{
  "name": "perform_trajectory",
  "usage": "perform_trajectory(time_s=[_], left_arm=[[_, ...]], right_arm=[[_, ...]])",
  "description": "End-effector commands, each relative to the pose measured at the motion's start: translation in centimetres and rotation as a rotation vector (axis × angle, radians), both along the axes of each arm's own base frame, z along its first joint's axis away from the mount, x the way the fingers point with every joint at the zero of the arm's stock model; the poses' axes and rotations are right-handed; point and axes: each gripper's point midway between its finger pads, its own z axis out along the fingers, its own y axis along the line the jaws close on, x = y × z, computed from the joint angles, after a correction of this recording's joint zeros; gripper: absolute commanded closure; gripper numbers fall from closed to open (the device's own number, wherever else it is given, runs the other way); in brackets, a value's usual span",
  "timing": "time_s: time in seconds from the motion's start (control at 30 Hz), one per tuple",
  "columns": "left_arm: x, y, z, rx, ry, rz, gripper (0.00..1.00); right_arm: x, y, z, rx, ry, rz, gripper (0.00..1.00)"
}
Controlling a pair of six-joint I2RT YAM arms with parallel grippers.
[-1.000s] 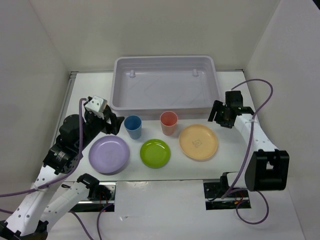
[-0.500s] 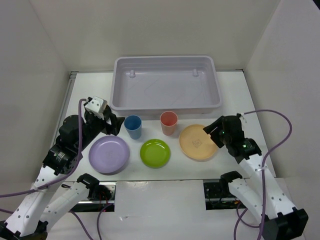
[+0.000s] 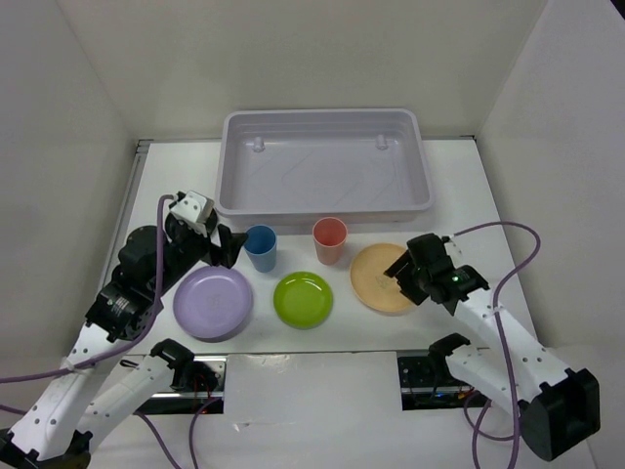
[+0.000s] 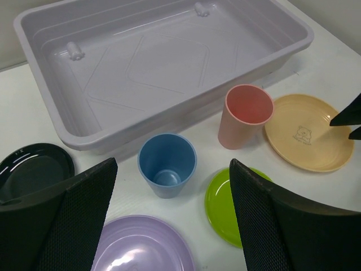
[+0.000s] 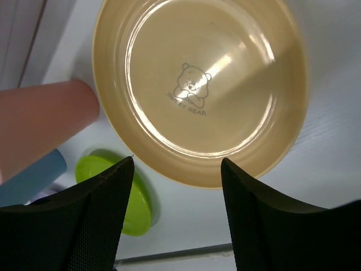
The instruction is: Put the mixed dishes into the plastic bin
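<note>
The plastic bin [image 3: 322,114] stands empty at the back. In front of it sit the blue cup [image 3: 260,247], coral-red cup [image 3: 330,240], yellow-orange plate [image 3: 376,281], lime-green plate [image 3: 303,299] and lavender plate [image 3: 213,302]. The black plate [image 4: 34,169] shows only in the left wrist view, left of the blue cup [image 4: 167,164]. My left gripper [image 3: 227,246] is open and empty, just left of the blue cup. My right gripper [image 3: 402,277] is open and empty, low over the yellow-orange plate [image 5: 197,84], its fingers above the plate's right part.
White walls close in the table on the left, back and right. The table's front edge lies just below the plates. The coral-red cup [image 5: 45,118] stands close beside the yellow-orange plate's left rim.
My right arm has swung from beside the bin's right front corner down and left over the yellow-orange plate. The left arm has barely moved.
</note>
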Motion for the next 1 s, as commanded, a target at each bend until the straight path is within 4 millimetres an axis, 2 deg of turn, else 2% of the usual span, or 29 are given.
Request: perform_trajectory(time_s=[0.0,0.03,0.1,0.13,0.2,0.23,0.3,0.33,0.37,0.43,0.47,0.5,0.53,0.57,0.7,0.77,0.97], left_arm=[[0.1,-1.1,0.7,-0.020,-0.032,-0.048,0.13],[0.3,-1.2,0.4,-0.015,-0.022,-0.048,0.13],[0.4,-1.3,0.2,-0.011,-0.013,-0.048,0.13],[0.4,-1.3,0.2,-0.011,-0.013,-0.048,0.13],[0.5,-1.3,-0.3,-0.003,0.003,-0.048,0.13],[0.5,-1.3,-0.3,-0.003,0.003,-0.048,0.13],[0.6,-1.2,-0.3,-0.001,0.003,-0.039,0.13],[0.5,-1.2,-0.5,0.003,0.011,-0.039,0.13],[0.5,-1.2,-0.5,0.003,0.011,-0.039,0.13],[0.5,-1.2,-0.5,-0.005,0.015,-0.038,0.13],[0.6,-1.0,-0.5,-0.004,0.015,-0.029,0.13],[0.6,-1.1,-0.5,-0.013,0.020,-0.027,0.13],[0.5,-1.1,-0.7,-0.009,0.028,-0.027,0.13],[0.5,-1.1,-0.7,-0.009,0.028,-0.027,0.13],[0.5,-0.9,-0.9,-0.012,0.041,-0.016,0.13],[0.3,-0.8,-0.9,-0.012,0.041,-0.016,0.13],[0.4,-0.6,-0.9,-0.011,0.040,-0.005,0.13]], right_arm=[[0.8,2.2,-0.2,-0.013,-0.047,0.140,0.31],[1.2,3.1,0.4,-0.020,-0.067,0.186,0.30],[1.3,3.7,0.2,-0.100,-0.076,0.229,0.30],[0.8,5.3,0.0,-0.137,-0.069,0.299,0.30],[0.1,6.2,-0.5,-0.202,-0.050,0.343,0.30],[-0.4,7.4,-0.8,-0.259,-0.050,0.390,0.30],[-1.3,8.2,-1.4,-0.338,-0.031,0.435,0.30],[-1.6,9.3,-1.5,-0.412,-0.040,0.484,0.30],[-2.1,9.1,-1.8,-0.456,-0.021,0.479,0.32],[-1.6,9.9,-1.0,-0.531,-0.055,0.489,0.32],[-2.3,9.9,-1.8,-0.606,-0.026,0.528,0.32],[-1.9,10.7,-1.2,-0.621,-0.042,0.525,0.32],[-1.5,10.5,-0.9,-0.678,-0.060,0.519,0.32],[-1.5,10.1,-1.6,-0.748,-0.032,0.534,0.32],[-0.5,11.3,-1.7,-0.797,-0.049,0.525,0.35],[-0.3,10.9,-1.7,-0.815,-0.054,0.499,0.41],[0.1,10.6,-2.0,-0.817,-0.064,0.465,0.38]])
